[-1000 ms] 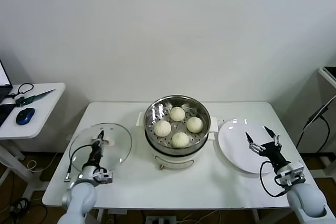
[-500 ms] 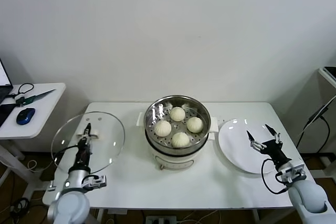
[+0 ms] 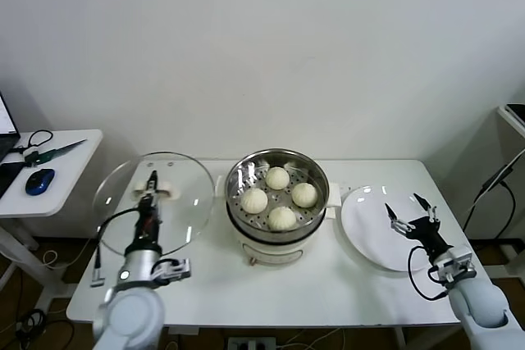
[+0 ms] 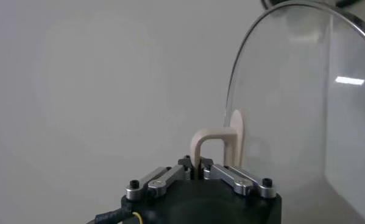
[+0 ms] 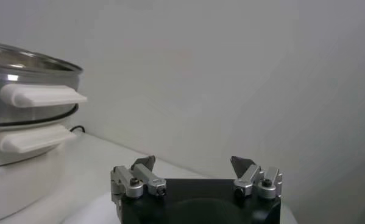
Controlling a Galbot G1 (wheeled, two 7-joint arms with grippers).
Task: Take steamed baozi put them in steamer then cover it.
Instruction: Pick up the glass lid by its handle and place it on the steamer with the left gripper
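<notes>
Four cream-white baozi (image 3: 279, 197) sit on the perforated tray inside the steel steamer (image 3: 317, 174) at the table's middle. My left gripper (image 3: 151, 188) is shut on the white handle (image 4: 214, 143) of the clear glass cover (image 3: 184, 202). It holds the cover lifted and tilted, just left of the steamer. The cover's metal rim (image 4: 255, 42) shows in the left wrist view. My right gripper (image 3: 410, 215) is open and empty above the white plate (image 3: 369, 231). The steamer's side handle (image 5: 39, 95) shows in the right wrist view.
The white plate lies on the table right of the steamer. A side desk (image 3: 49, 174) at the far left holds a blue mouse (image 3: 38, 180) and scissors. The white wall is close behind the table.
My left gripper has lifted the cover off the table, swung it out left, and now carries it rightward toward the steamer. The right arm has barely moved.
</notes>
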